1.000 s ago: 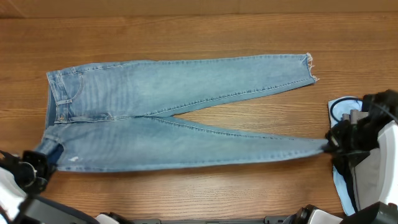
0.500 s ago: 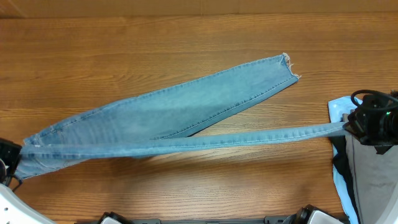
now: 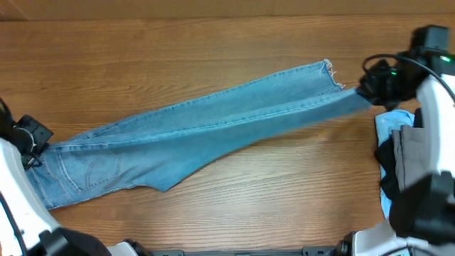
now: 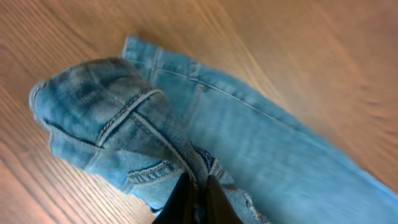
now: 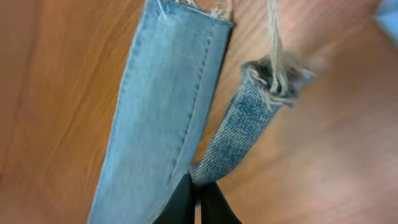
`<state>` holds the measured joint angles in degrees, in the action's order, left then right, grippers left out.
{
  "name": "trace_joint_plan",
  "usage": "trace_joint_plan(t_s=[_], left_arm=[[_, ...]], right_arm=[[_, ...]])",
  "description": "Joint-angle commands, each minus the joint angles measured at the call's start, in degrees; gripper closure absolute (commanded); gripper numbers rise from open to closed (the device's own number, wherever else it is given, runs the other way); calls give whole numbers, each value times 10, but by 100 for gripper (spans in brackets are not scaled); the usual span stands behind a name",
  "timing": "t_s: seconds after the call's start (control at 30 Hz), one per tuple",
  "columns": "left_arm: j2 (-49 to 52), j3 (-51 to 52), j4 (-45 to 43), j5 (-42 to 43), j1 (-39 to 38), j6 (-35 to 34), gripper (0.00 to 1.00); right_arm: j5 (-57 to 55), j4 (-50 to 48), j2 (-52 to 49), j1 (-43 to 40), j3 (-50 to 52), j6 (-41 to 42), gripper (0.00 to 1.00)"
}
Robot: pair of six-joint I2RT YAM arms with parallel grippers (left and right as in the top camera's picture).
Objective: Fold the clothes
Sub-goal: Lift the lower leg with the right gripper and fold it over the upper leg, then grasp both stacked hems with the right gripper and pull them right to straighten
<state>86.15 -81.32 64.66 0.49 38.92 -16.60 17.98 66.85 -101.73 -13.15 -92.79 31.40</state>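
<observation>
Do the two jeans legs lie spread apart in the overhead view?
No, one leg of the jeans lies over the other.

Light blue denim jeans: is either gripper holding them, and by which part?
Both. The left gripper pinches the light blue denim jeans at the waist end; the right gripper pinches one leg near its frayed hem.

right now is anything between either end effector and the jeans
Nothing visible does. The left end effector is pinching the jeans at the waist end, and the right end effector is pinching one leg near its frayed hem.
</observation>
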Motion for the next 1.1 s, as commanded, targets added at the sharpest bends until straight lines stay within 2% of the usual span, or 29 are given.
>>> trace_joint_plan(t_s=[0.0,0.27,0.33,0.37,0.4,0.43,0.47,0.53,0.67,0.8,0.9,0.93,1.03,1.07], left_arm=[[41,-17,-15,-103,-9,-6,96],[129,-17,-50,-99,-11,-12,96],[135,-17,-62,-98,-12,-16,92],[136,-17,-69,-95,-12,-16,89],[137,-17,-80,-91,-14,-16,85],[137,-17,-89,-85,-16,-13,74],[137,-17,-96,-81,-18,-9,70],[136,-18,-104,-80,-19,-5,53],[127,-46,-85,-74,-15,17,42],[114,-87,-47,-42,-16,38,41],[97,-101,2,-4,-16,48,42],[94,-101,28,4,-16,49,42],[94,-98,73,35,-19,54,42],[94,-98,82,46,-20,63,42]], right_arm=[[-33,-55,-54,14,-16,32,96],[-33,-175,-142,52,-16,68,96],[-33,-204,-150,59,-16,68,96],[-30,-220,-152,63,-16,68,87],[-28,-243,-154,68,-16,68,69],[-28,-264,-155,72,-16,67,45],[-27,-276,-155,75,-16,63,32],[-21,-304,-153,79,-16,43,19],[-11,-270,-143,61,-18,-2,20],[-27,-192,-141,44,-16,-59,29],[-116,-176,-144,44,-4,-79,32],[-134,-188,-148,44,2,-100,31],[-139,-221,-172,44,9,-125,19],[-139,-230,-182,44,9,-129,18]])
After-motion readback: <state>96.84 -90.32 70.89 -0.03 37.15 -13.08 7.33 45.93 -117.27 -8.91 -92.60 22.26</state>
